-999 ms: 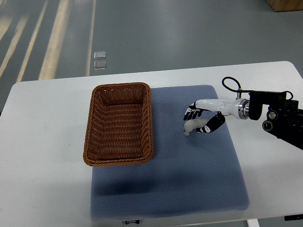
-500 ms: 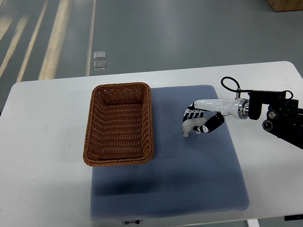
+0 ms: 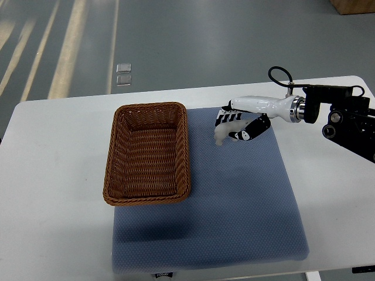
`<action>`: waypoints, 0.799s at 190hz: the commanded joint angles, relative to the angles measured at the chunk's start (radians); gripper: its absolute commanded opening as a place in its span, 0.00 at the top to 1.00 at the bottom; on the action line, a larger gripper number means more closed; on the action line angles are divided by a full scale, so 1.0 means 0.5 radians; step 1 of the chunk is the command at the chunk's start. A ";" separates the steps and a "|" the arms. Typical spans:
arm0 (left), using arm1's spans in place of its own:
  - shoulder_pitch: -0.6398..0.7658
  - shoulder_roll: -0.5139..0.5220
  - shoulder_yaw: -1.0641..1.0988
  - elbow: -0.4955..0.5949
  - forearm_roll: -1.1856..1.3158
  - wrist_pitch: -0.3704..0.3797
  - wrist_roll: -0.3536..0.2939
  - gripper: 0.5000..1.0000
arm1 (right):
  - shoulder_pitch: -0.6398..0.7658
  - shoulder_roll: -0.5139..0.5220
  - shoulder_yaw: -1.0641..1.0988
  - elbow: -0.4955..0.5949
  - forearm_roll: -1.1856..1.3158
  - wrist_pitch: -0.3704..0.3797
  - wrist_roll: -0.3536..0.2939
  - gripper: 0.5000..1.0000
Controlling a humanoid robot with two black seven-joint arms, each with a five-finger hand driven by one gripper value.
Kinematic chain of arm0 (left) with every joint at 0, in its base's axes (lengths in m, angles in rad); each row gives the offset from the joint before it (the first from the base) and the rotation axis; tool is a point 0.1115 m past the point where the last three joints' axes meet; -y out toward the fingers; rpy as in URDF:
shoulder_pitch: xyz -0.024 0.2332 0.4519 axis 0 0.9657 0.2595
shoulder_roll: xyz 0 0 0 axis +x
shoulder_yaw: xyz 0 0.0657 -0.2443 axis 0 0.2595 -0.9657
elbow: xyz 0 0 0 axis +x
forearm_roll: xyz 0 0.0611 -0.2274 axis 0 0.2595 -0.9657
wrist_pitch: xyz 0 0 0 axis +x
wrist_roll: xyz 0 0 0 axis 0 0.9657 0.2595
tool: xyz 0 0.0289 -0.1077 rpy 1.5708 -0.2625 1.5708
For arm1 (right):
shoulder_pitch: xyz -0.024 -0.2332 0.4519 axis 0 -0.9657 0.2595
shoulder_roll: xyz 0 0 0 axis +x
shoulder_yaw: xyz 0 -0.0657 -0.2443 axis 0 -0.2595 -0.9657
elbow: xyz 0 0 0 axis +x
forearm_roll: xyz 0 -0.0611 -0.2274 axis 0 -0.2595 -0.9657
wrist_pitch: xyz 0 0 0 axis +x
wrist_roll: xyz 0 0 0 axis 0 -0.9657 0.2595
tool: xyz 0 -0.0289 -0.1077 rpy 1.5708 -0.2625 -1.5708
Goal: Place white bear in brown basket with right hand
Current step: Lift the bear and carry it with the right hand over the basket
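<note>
The brown wicker basket (image 3: 147, 153) stands on the left part of the blue mat (image 3: 234, 205), with nothing inside it. My right hand (image 3: 233, 123) comes in from the right edge and is shut on the small white bear (image 3: 225, 130). It holds the bear lifted above the mat, a short way right of the basket's far right corner. The fingers cover part of the bear. The left arm is out of view.
The mat lies on a white table (image 3: 53, 222). The right arm's black forearm housing (image 3: 345, 123) and a black cable loop (image 3: 280, 75) sit over the table's right side. Grey floor lies beyond the far edge.
My right hand has closed on the bear, lifted it off the mat and carried it up and to the left, toward the basket.
</note>
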 commanded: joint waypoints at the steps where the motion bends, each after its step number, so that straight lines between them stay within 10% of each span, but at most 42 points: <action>1: 0.000 0.000 0.000 0.000 0.002 0.000 0.001 0.00 | 0.087 0.123 -0.004 -0.018 0.009 0.000 0.005 1.00; 120: 0.000 0.000 0.000 0.000 -0.002 0.000 0.001 0.00 | 0.317 0.917 -0.074 -0.488 0.025 -0.003 -0.010 0.99; 133: 0.000 0.000 0.000 0.000 0.002 0.000 0.001 0.00 | 0.302 0.930 -0.071 -0.494 0.028 -0.006 -0.010 0.79; 144: 0.000 0.000 0.000 0.000 0.002 0.000 0.001 0.00 | 0.287 0.939 -0.047 -0.500 0.031 -0.034 -0.010 0.29; 152: 0.000 0.000 0.000 0.000 0.002 0.000 0.001 0.00 | 0.277 0.936 -0.044 -0.506 0.043 -0.071 -0.007 0.19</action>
